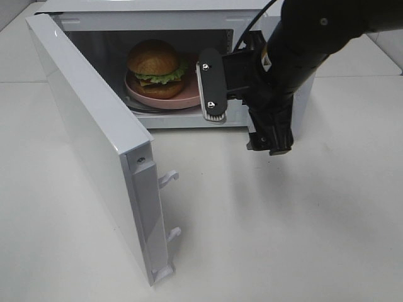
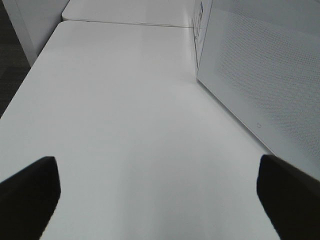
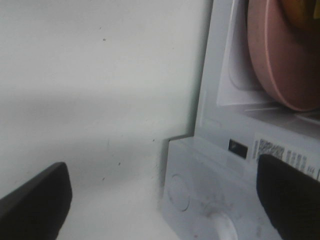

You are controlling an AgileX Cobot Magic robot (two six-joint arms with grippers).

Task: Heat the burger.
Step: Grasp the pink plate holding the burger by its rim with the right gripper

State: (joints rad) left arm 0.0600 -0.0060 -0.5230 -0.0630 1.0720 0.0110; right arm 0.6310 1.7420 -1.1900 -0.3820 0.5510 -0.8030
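No legible text was recorded. A white printed label sat on the microwave front frame, its print too blurred to read (fine dark lines only). A second sticker on the microwave's outer wall was also illegible.

Exterior high: bright, even overhead light, sharp focus; white table nearly washes out, with only a soft shadow under the arm. The microwave cavity is dimmer, with sheen on the burger bun. Right wrist view is dim, soft and grainy; fingertips in both wrist views are dark, blurred blobs.
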